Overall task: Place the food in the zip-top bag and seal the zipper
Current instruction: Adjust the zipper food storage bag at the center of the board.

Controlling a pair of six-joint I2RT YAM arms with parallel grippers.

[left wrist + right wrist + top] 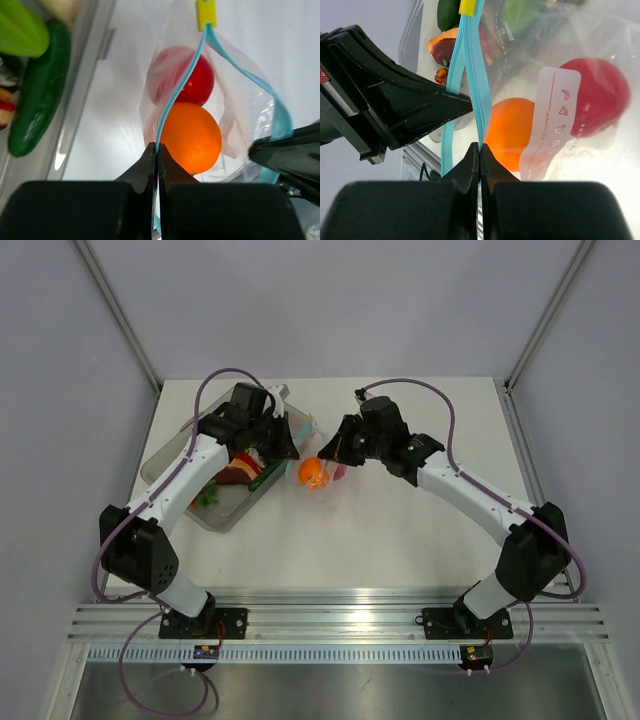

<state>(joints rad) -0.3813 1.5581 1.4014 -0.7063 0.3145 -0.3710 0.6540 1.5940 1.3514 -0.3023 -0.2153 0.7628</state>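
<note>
L gripper [157, 152], R gripper [479, 150] clamped on zipper [475, 60]; bag [240, 112] largely hidden from top, prob. unsealed

Zip-top bag [240, 115] holds orange food [192, 137], red food [195, 80]; zipper [177, 95] open.

Your top view is bright, even and sharp. Light falls from above and leaves only faint, soft shadows under the arms on the white table [400, 540]. On your left wrist view the left fingers [142, 170] are dark, blurred shapes near the lens, the orange [192, 137] glows with a soft highlight, and the zipper [184, 85] is fairly crisp. On your right wrist view glare washes out the bag [590, 165] at lower right, and the right fingers [467, 165] are out of focus.
</note>
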